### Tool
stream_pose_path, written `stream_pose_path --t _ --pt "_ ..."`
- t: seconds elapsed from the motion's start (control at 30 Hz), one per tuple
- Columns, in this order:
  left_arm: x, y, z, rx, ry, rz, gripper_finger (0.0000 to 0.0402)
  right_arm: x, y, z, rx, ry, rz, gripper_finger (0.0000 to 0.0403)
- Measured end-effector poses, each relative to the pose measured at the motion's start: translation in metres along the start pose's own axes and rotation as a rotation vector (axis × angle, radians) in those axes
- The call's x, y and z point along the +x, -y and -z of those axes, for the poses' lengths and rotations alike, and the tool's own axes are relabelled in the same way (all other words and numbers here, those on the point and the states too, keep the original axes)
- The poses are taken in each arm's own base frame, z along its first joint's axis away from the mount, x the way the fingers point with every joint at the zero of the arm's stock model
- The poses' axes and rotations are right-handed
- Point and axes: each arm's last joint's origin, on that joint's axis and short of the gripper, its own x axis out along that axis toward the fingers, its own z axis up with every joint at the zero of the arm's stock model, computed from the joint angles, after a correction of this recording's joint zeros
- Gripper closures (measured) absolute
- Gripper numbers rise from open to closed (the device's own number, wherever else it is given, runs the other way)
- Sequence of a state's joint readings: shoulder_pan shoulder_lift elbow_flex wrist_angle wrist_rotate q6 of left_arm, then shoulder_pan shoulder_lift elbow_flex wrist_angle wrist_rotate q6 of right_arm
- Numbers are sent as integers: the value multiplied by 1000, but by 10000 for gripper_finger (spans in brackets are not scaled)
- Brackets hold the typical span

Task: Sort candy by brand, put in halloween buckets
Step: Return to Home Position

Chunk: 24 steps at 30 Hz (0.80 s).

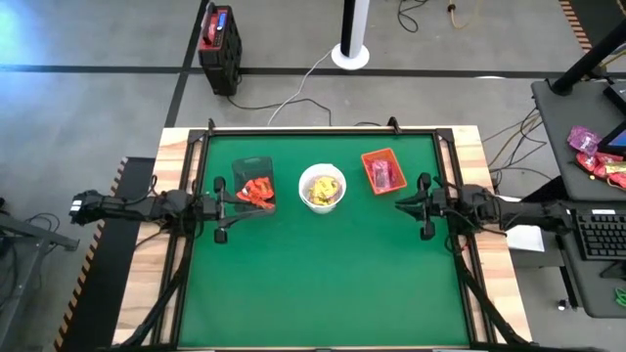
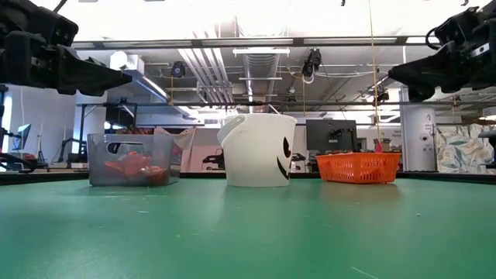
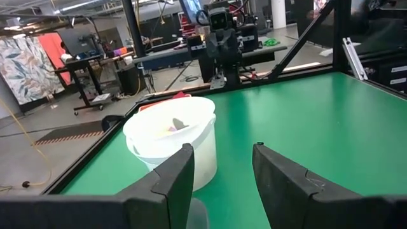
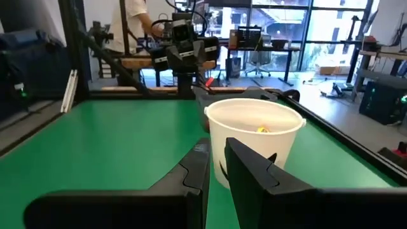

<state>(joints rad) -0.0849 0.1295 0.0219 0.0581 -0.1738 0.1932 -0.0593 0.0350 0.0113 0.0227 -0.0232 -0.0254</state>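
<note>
A dark translucent tub (image 1: 252, 180) holds red-orange candy (image 1: 258, 190). A white round bucket (image 1: 322, 187) holds yellow candy (image 1: 321, 194). An orange tray (image 1: 382, 170) holds pink-purple candy (image 1: 383, 174). All three stand in a row on the green mat. My left gripper (image 1: 262, 201) hovers at the tub's near side, open and empty, pointing at the bucket (image 3: 170, 137). My right gripper (image 1: 398, 203) hovers just near of the orange tray, its fingers all but shut and empty, pointing at the bucket (image 4: 254, 137). Both are well above the mat in the low view, the left gripper (image 2: 124, 77) and the right gripper (image 2: 394, 74).
Green mat (image 1: 323, 284) lies bare between the containers and the table's near edge. A black frame rail (image 1: 323, 130) runs along the far edge. More candy (image 1: 599, 156) lies on a desk off the table's right. A person (image 4: 135, 25) stands beyond the table.
</note>
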Motion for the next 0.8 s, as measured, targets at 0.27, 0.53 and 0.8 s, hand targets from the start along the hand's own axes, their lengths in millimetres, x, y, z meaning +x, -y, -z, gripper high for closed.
stream_pose_path --t 0.27,0.53,0.8 --pt "1 0 1 1 -8 2 258 0 0 0 43 0 -3 360" --pt "1 0 1 3 -14 3 258 0 0 0 54 0 -3 360" --pt "1 0 1 3 -15 3 258 0 0 0 52 1 -3 360"
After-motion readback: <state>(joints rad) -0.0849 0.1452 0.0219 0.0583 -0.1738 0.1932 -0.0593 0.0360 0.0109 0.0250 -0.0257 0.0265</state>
